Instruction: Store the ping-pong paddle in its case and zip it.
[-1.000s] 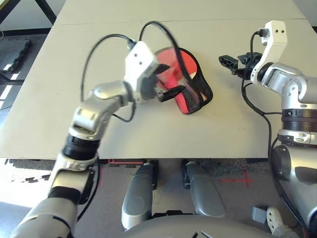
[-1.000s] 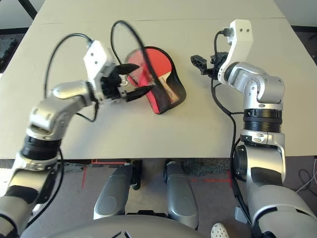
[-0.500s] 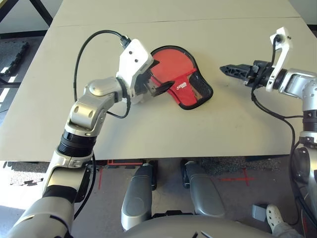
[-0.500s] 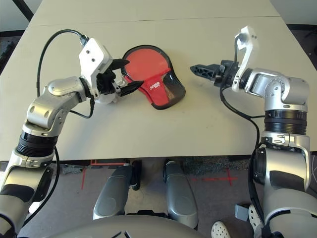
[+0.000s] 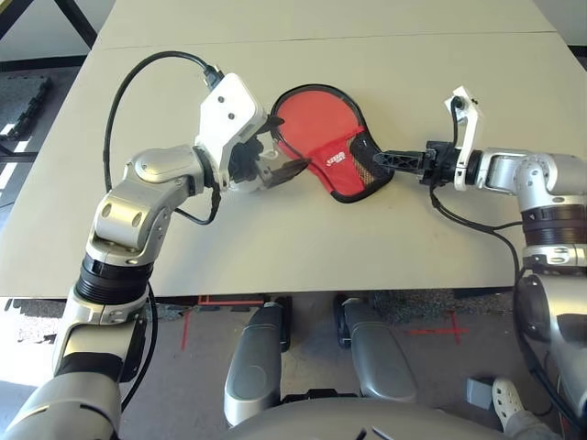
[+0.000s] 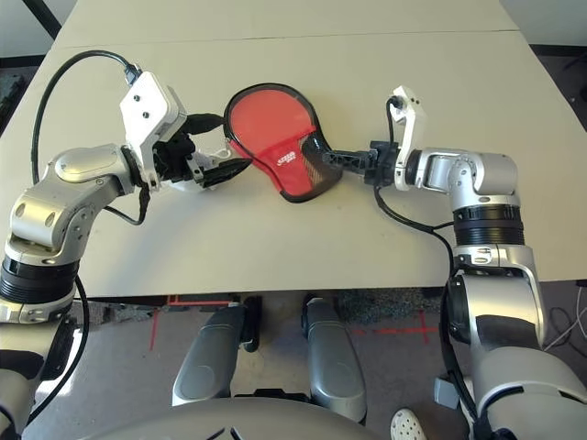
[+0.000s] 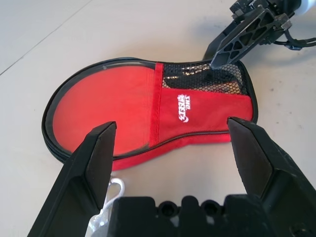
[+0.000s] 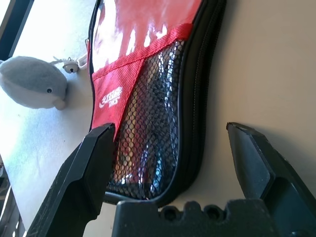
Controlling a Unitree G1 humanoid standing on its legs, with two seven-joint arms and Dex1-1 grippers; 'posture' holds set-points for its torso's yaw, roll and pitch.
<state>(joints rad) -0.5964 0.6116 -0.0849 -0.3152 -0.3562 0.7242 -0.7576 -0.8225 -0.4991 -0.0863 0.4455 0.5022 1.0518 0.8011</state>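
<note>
On the tabletop (image 5: 229, 261), the case (image 5: 323, 119) lies where it was, wide end far, long axis slanting nearer toward the right, the spread right gripper (image 6: 347, 160) now up at its mesh side, the spread left gripper (image 6: 236, 147) slightly farther off, with open tabletop on the near side.

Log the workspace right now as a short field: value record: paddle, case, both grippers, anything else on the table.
paddle: inside the case, its red blade behind the clear window and its handle end behind the mesh
case: flat on the table, pocket side with white logo up
zip: closure cannot be told all the way around
left gripper: open, beside the case, holding nothing
right gripper: open, at the mesh end, one finger over the case
other: grey-and-white plush toy beside the case
</note>
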